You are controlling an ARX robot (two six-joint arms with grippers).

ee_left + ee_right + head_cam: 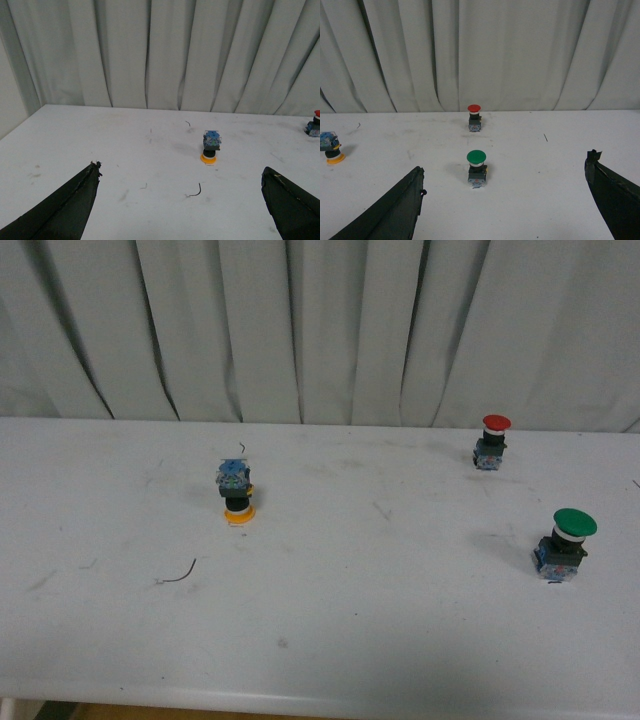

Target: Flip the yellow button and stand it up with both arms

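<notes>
Cap-down yellow button (210, 148) sits beyond the spread tool (179, 168).

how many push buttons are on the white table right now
3. The yellow-capped push-button stands cap-down, left of centre; the red-capped push-button sits far back on the right; the larger green-capped push-button is nearer, also right. None appears hidden.

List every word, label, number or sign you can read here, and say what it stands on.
No text can be read in any view.
On the yellow button, any marking on its blue block is too small to read.
On the red button and the green button, the caps are plain and the blocks too blurred to read.
The table and the curtain carry no writing.
</notes>
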